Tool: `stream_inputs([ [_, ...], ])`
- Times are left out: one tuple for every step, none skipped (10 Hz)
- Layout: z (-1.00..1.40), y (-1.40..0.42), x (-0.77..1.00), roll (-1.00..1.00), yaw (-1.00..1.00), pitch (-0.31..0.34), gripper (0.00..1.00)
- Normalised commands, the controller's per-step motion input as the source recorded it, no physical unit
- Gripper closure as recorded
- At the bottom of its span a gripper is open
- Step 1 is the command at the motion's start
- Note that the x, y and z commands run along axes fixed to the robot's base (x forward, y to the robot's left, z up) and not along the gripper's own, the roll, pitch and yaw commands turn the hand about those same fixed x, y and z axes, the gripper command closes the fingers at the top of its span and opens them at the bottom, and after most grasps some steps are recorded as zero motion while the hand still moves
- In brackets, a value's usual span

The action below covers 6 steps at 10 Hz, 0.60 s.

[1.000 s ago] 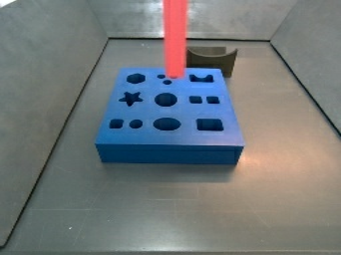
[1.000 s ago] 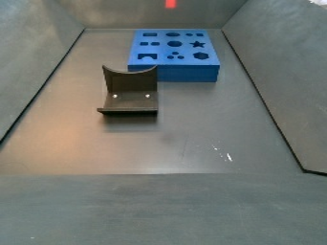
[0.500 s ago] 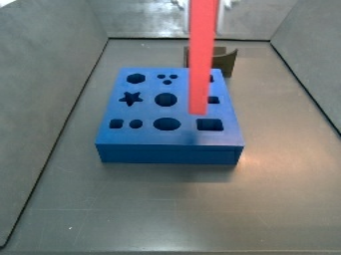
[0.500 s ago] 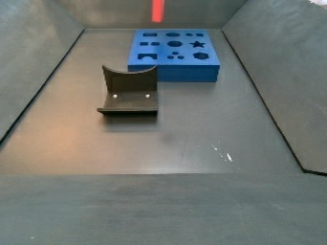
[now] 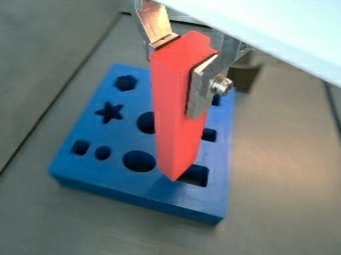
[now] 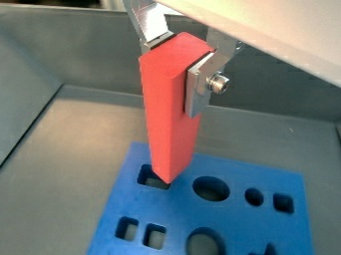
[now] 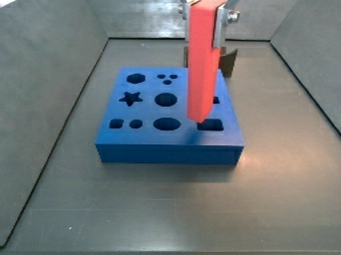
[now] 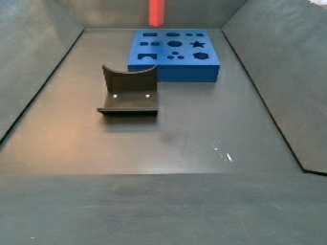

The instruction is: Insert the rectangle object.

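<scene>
My gripper (image 5: 180,60) is shut on the top of the rectangle object (image 5: 176,120), a long red-orange bar held upright; both also show in a wrist view (image 6: 176,60) (image 6: 167,120). The bar's lower end hangs just over the blue block (image 5: 127,184), at the rectangular hole (image 5: 198,177) near one corner. In a side view the bar (image 7: 202,65) stands over the block's (image 7: 167,151) front right hole (image 7: 212,126), with the gripper (image 7: 209,12) at the top edge. I cannot tell whether the tip has entered. In a side view only the bar's lower end (image 8: 156,11) shows.
A dark grey curved holder (image 8: 128,93) stands on the floor apart from the blue block (image 8: 179,53), partly hidden behind the bar in a side view (image 7: 228,62). Grey walls (image 7: 67,60) enclose the floor.
The gripper has carried the bar from over the block's back holes to the front right rectangular hole, and lowered it closer to the block.
</scene>
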Motion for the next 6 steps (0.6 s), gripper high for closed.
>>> stream_inputs([
  [-0.20,0.00,0.17,0.06,-0.94,-0.023,1.00],
  [-0.26,0.00,0.09,0.08,-1.00,-0.034,1.00],
  [-0.26,0.00,0.04,0.08,-1.00,-0.036,1.00],
  [-0.26,0.00,0.02,0.08,-1.00,-0.031,1.00],
  [-0.27,0.00,0.01,0.09,-1.00,-0.027,1.00],
  [-0.27,0.00,0.01,0.09,-1.00,-0.027,1.00],
])
